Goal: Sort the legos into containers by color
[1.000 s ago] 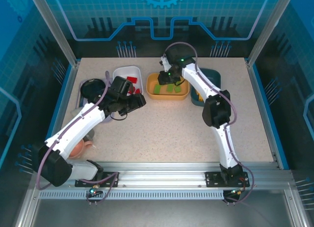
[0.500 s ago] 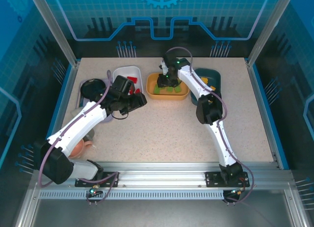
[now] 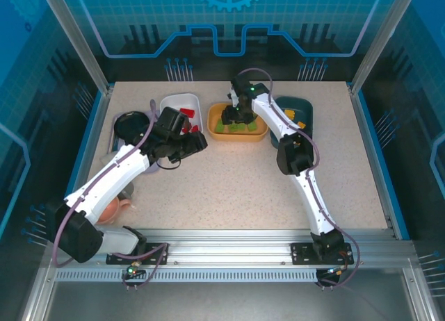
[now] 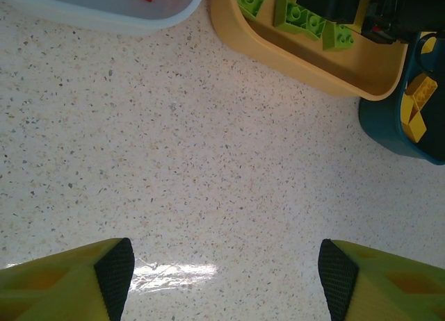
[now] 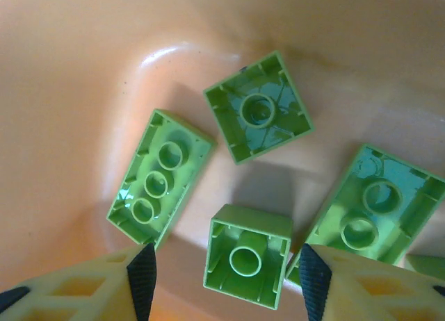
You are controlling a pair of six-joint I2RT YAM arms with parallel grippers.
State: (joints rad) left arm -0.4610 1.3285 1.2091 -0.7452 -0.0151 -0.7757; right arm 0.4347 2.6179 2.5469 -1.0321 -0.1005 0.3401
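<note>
Speckled beige desk inside a blue-lit enclosure. Three bowls sit in a row along the far edge: white bowl left of centre, orange bowl in the middle, teal bowl toward the far right corner. Black dish is near the left edge, just beside the white bowl. Red legos are in the white bowl, yellow legos in the teal one. Green legos are in the orange one: four lie stud-side down on the bowl floor in the right wrist view, with a sliver of another at the right edge. Right gripper is down inside the orange bowl, fingers apart. One green brick lies on the floor between the tips, with a gap on its left side; contact on its right side can't be told. Left gripper hangs over bare desk just in front of the white bowl, fingers wide apart with nothing between them. From the top it sits at and the right one at.
</note>
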